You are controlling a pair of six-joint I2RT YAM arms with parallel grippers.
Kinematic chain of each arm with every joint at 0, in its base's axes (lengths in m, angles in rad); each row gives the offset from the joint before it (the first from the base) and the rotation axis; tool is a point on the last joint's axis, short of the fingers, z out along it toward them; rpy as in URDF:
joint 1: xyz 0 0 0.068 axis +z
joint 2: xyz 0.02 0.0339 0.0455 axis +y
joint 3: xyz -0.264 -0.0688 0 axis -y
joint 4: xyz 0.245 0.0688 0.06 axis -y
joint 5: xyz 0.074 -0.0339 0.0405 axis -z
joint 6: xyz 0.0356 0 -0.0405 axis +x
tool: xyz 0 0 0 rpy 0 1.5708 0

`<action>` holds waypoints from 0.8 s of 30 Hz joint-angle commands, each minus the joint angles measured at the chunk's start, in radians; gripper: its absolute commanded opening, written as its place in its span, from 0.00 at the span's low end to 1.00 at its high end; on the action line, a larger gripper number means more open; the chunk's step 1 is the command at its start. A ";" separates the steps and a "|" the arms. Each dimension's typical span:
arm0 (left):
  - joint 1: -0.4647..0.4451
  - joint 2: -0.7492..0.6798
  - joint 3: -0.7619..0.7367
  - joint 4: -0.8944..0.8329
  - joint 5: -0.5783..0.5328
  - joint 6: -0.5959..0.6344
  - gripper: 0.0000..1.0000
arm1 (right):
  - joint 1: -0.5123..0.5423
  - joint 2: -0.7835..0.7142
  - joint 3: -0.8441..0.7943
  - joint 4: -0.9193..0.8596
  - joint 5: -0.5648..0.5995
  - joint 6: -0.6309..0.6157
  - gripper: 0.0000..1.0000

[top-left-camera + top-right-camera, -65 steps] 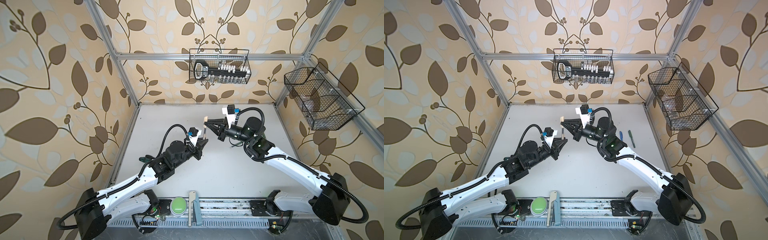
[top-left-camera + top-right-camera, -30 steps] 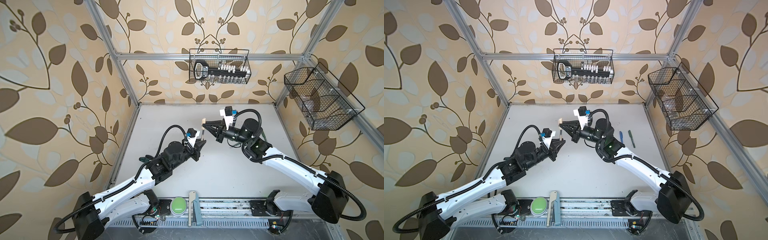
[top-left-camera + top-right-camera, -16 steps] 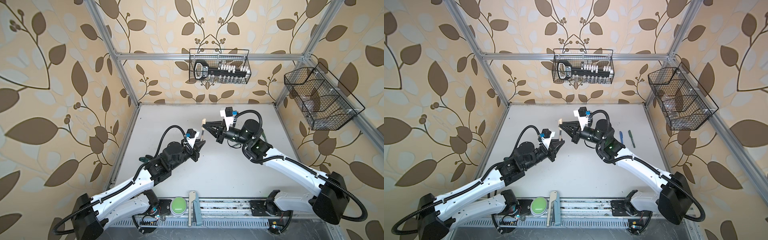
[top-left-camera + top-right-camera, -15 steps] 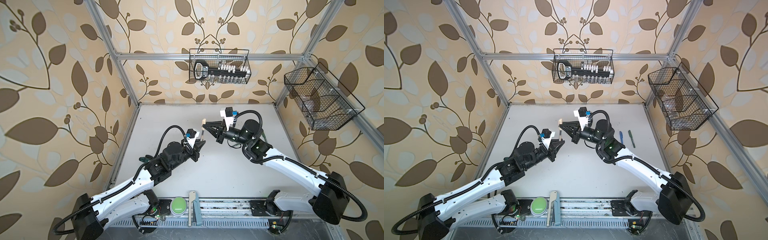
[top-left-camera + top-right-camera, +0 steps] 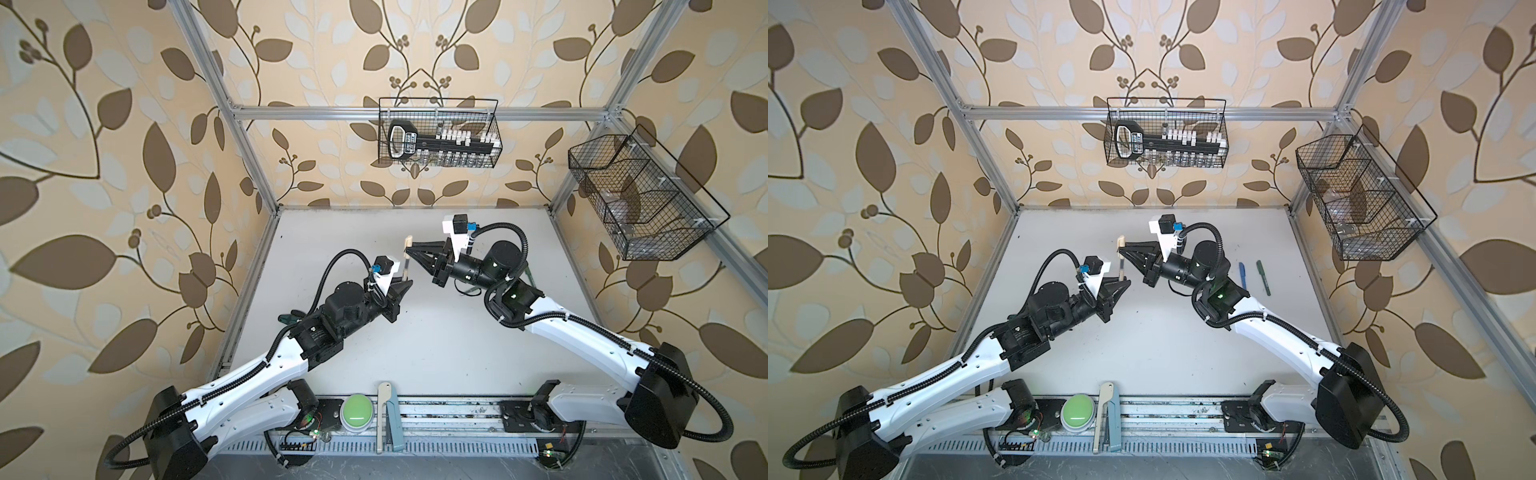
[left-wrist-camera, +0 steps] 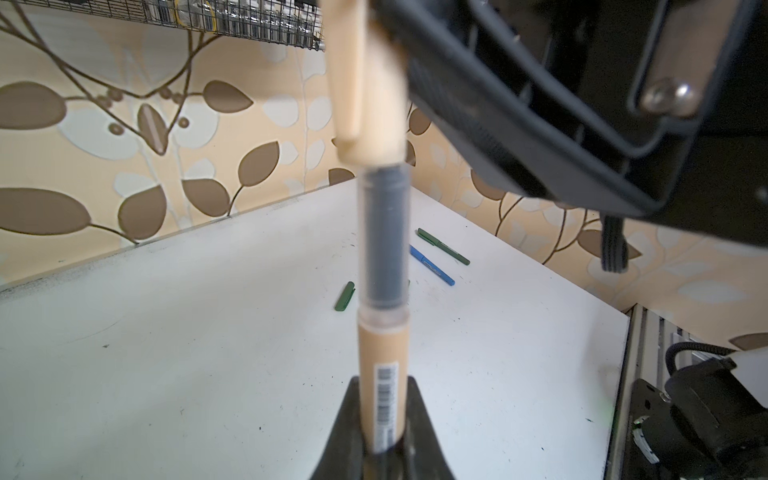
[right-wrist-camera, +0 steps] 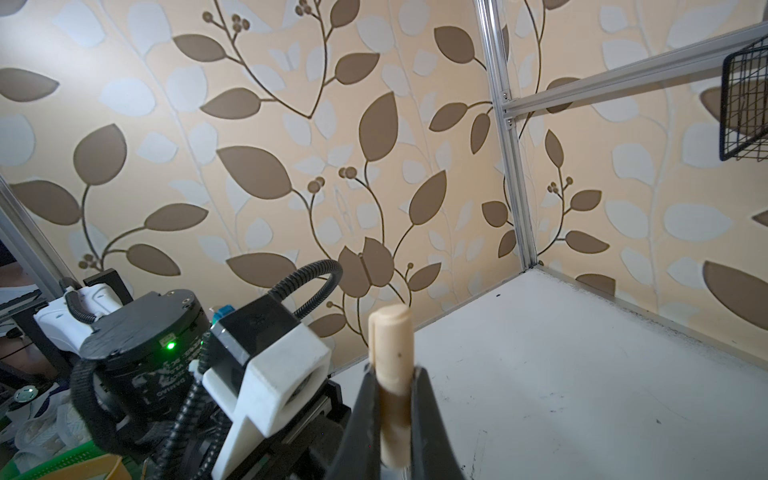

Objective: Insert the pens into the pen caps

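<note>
The left pincer (image 5: 408, 283) is found closed on the barrel of the tan pen (image 5: 405, 267). The pen is carried clear of the bench (image 5: 415, 353), just above the middle of both top views, its fore end directed toward the top of the frame. The right pincer (image 5: 409, 248) is clamped on the tan cap (image 5: 408, 240), set in line with the pen and directly beyond it.

In the left wrist view the pen's grey fore-section is seen reaching the mouth of the cap (image 6: 376, 83). The tip itself is hidden, and most of the grey section is exposed.

In the right wrist view the cap (image 7: 392, 353) is seen pinched between two dark jaws.

Right of centre in a top view, a blue pen (image 5: 1243, 275) and a dark green pen (image 5: 1263, 277) are noted lying side by side on the bench, not touching. A dark green cap (image 6: 345, 297) is recorded lying alone near them.
</note>
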State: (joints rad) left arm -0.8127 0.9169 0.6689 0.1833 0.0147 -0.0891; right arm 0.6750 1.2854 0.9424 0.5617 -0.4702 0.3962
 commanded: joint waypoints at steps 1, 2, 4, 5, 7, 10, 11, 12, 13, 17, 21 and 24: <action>-0.013 -0.003 0.076 0.093 0.040 0.011 0.00 | 0.001 0.015 -0.013 -0.031 0.016 -0.013 0.05; -0.013 -0.001 0.076 0.092 0.035 0.011 0.00 | 0.001 0.012 -0.013 -0.029 0.009 -0.013 0.05; -0.013 -0.004 0.074 0.090 0.021 0.012 0.00 | 0.000 0.003 -0.015 -0.034 0.002 -0.011 0.05; -0.013 -0.008 0.071 0.090 0.010 0.013 0.00 | 0.000 -0.002 -0.017 -0.041 0.001 -0.013 0.05; -0.013 -0.020 0.067 0.090 -0.005 0.018 0.00 | 0.000 -0.014 -0.024 -0.055 0.002 -0.017 0.05; -0.012 -0.034 0.072 0.084 -0.015 0.029 0.00 | 0.001 -0.030 -0.040 -0.066 0.007 -0.021 0.05; -0.012 -0.036 0.074 0.081 -0.019 0.031 0.00 | 0.001 -0.036 -0.046 -0.066 0.009 -0.020 0.05; -0.012 -0.038 0.075 0.079 -0.021 0.035 0.00 | 0.001 -0.042 -0.051 -0.068 0.013 -0.022 0.05; -0.012 -0.038 0.075 0.077 -0.021 0.037 0.00 | 0.001 -0.046 -0.053 -0.071 0.016 -0.024 0.05; -0.013 -0.028 0.082 0.063 -0.012 0.045 0.00 | 0.001 -0.064 -0.057 -0.082 0.028 -0.032 0.05; -0.013 -0.011 0.093 0.059 0.018 0.040 0.00 | 0.001 -0.070 -0.055 -0.077 0.033 -0.030 0.06; -0.013 -0.013 0.095 0.062 0.026 0.035 0.00 | 0.000 -0.068 -0.057 -0.082 0.034 -0.035 0.07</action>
State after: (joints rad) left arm -0.8192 0.9234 0.6960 0.1589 0.0227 -0.0689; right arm 0.6743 1.2205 0.9131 0.5323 -0.4484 0.3832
